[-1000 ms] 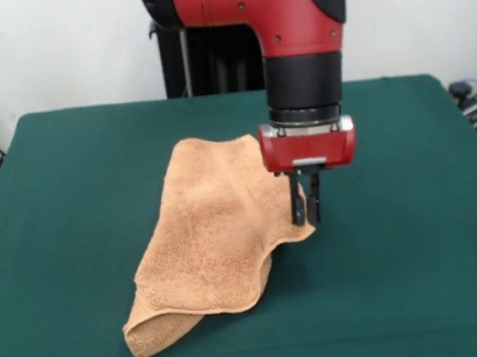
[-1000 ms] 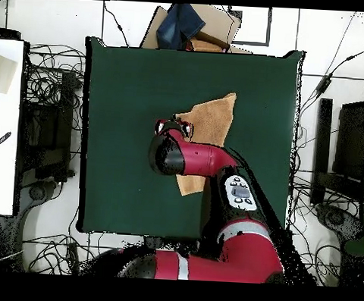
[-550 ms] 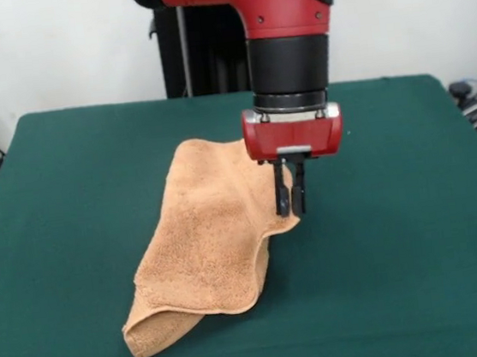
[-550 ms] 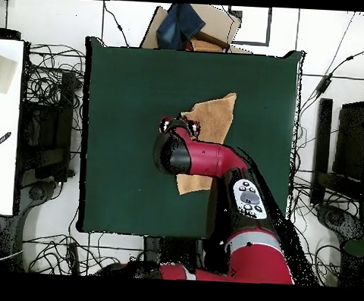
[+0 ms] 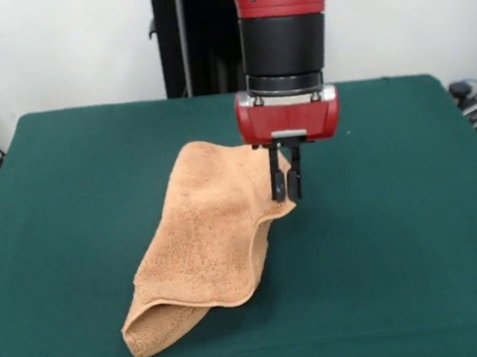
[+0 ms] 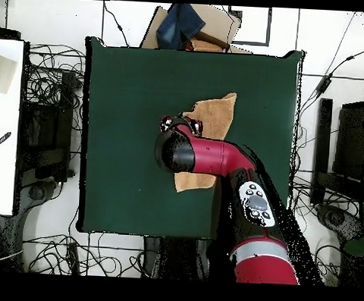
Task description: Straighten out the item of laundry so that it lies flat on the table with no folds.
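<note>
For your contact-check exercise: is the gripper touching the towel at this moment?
Touching. In the front view the gripper is pinched shut on the towel at its raised right edge, with cloth between the fingers; the overhead view hides this under the arm.

dark green table [image 5: 417, 236], folded peach-orange towel [image 5: 203, 243] lying on it

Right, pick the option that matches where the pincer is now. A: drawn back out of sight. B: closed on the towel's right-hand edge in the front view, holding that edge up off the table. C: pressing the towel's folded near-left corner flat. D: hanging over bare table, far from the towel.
B: in the front view the pincer is pinched on the towel's right edge, which rises off the table there.
</note>
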`<state>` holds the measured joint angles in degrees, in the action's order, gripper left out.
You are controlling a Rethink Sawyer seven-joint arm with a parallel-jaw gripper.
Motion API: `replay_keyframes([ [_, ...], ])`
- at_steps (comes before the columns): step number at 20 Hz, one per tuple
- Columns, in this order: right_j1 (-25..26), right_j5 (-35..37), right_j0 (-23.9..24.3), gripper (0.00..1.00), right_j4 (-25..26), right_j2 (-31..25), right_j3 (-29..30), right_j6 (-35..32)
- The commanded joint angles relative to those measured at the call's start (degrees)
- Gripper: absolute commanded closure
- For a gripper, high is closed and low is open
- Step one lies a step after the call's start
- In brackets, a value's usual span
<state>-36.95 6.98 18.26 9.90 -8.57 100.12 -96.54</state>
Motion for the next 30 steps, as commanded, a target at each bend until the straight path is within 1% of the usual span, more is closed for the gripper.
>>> replay_keyframes([
  [1, -1.91, 7.23, 1.25, 1.0, -2.55, -6.45, 2.64, -6.12],
  [9, -4.64, 10.09, 2.34, 1.0, -2.96, -7.78, 3.61, -5.65],
  [14, -5.24, 10.72, 2.34, 1.0, -2.97, -8.11, 3.67, -5.87],
  [18, -7.74, 11.81, 3.3, 1.0, -3.38, -9.05, 5.42, -5.81],
  [20, -9.78, 14.31, 4.06, 1.0, -4.28, -9.79, 6.03, -5.31],
  [23, -13.63, 20.51, 4.37, 1.0, -6.26, -10.0, 5.42, -4.32],
  [25, -15.47, 23.37, 4.58, 1.0, -7.26, -10.11, 5.13, -3.7],
  [27, -16.62, 25.5, 4.73, 1.0, -8.04, -10.07, 4.62, -3.31],
  [30, -17.46, 26.36, 4.81, 1.0, -8.5, -9.9, 4.27, -3.39],
])
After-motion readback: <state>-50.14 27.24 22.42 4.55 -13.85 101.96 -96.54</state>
